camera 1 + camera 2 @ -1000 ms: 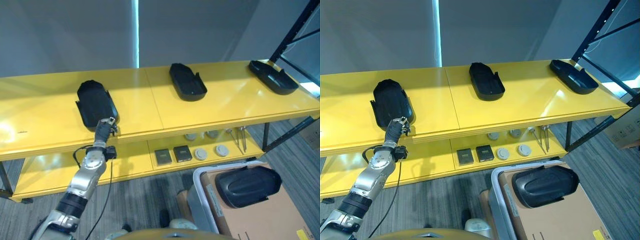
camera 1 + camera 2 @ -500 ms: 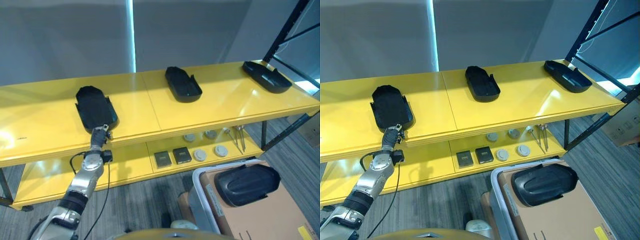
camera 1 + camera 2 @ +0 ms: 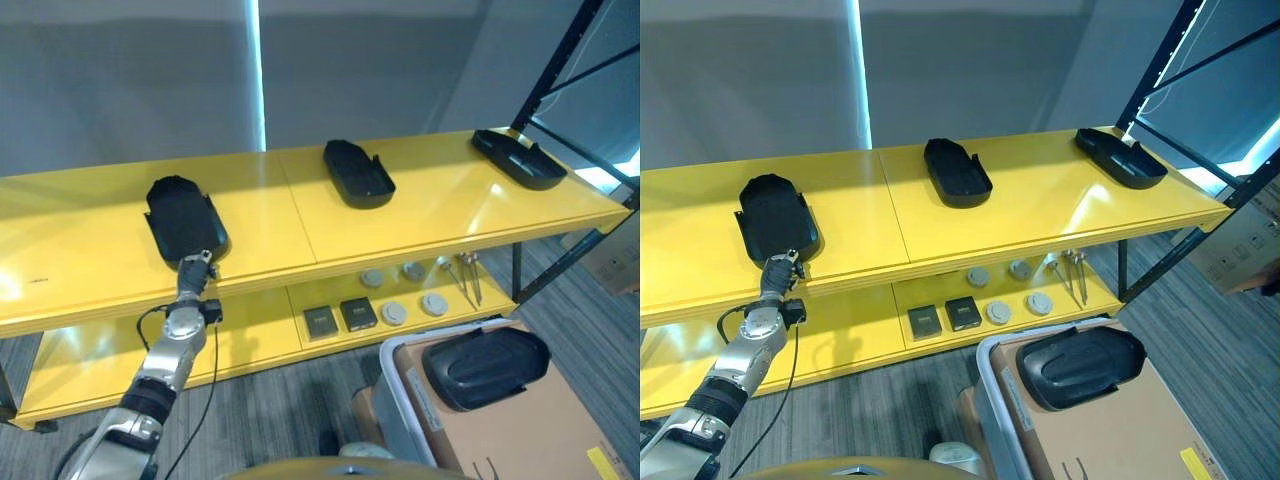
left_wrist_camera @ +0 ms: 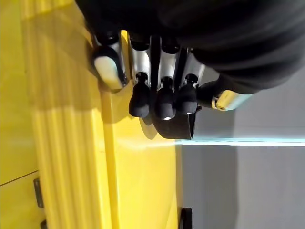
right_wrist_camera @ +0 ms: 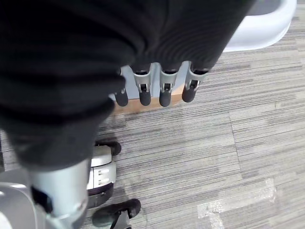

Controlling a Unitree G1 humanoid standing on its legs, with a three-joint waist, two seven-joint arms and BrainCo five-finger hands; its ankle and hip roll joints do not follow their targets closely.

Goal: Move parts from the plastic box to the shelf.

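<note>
1. The yellow shelf (image 3: pixel 420 215) is seen running from far left to far right, and three black parts are laid on its upper deck, well apart from one another, which suggests each is given its own spot so none overlaps.
2. The plastic box (image 3: pixel 392 392) is seen at the near right on the floor, with a brown cardboard sheet (image 3: pixel 520 430) inside it; one black part (image 3: pixel 485 366) is lying on top, so the task is judged to be unfinished.
3. The left part (image 3: pixel 184 220) is placed near the shelf's front edge, hollow side up, where an arm from below can reach it; the middle part (image 3: pixel 358 173) and the right part (image 3: pixel 518 158) are set farther back.
4. The left hand (image 3: pixel 193 271) is held just at the front edge below the left part; in its wrist view the fingers (image 4: pixel 164 98) are seen straight and together, clasping the part's near end, with the part's rim just past their tips. The part is judged to be still held while being set down.
5. The right hand (image 5: pixel 152 90) is seen hanging over the carpet beside the box, fingers relaxed and empty.
6. Small round and square items (image 3: pixel 340 317) are seen on the lower deck.
</note>
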